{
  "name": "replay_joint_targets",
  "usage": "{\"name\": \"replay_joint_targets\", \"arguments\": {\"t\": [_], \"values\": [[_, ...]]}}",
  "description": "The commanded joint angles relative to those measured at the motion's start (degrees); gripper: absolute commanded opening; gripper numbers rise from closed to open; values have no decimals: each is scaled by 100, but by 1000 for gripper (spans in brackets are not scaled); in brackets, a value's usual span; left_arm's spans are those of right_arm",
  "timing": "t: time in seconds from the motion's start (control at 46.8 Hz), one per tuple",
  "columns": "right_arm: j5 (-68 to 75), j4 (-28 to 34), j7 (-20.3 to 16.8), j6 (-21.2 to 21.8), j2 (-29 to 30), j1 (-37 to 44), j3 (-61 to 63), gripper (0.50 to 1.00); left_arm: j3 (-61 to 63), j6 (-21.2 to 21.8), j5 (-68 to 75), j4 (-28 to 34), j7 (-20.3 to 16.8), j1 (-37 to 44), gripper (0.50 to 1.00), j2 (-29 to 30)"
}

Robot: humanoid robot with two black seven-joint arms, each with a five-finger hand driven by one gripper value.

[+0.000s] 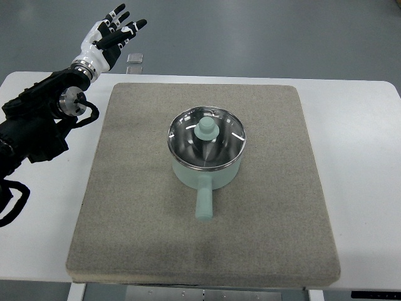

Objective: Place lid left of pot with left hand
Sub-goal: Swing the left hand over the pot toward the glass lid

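One mint-green pot [207, 166] stands near the middle of a single grey felt mat [125, 207] that covers most of a white worktop [369, 188], seen from steeply above. One glass lid [216, 141] with a metal rim sits closed on the pot, and its one mint-green knob [205, 130] rises at the centre. The pot's one stubby handle [205, 204] points toward the near edge of the mat. One arm is in view: the robot's left arm [37, 128], black and wrapped in cables, enters from the picture's left edge and lies over the worktop's far left corner, off the mat. Its left hand [111, 39], white at the wrist with black fingers [131, 28], is raised beyond the worktop's far edge over the grey floor [263, 37], the fingers spread apart and holding nothing. The hand is well apart from the pot and lid, up and to the left of them. One small silvery block [135, 59] lies on the floor just beside the worktop's far edge, near the hand. The mat to the left of the pot is bare felt, and the lid has not yet been lifted from the pot. The mat's four corners are rounded, and its left edge runs close by the arm's elbow joint.
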Motion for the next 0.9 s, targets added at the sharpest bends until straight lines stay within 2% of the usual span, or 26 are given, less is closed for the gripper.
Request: {"name": "replay_joint_targets", "arguments": {"t": [0.0,0.256,0.384,0.491,0.662,0.876], "values": [[0,0,0,0,0,1,0,921,36,-2,690,-487,-1,-70,996,203],[0,0,0,0,0,1,0,921,45,-20,2870,-2147,17,-325,996,1012],[0,0,0,0,0,1,0,921,89,-292,4214,-2825,17,-457,996,1381],[0,0,0,0,0,1,0,921,89,-704,5427,-3019,17,-677,996,1557],[0,0,0,0,0,1,0,921,80,-1891,6097,-3063,-9,-1116,996,1777],[0,0,0,0,0,1,0,921,89,-2042,6870,-3238,-27,-1178,996,1768]]}}
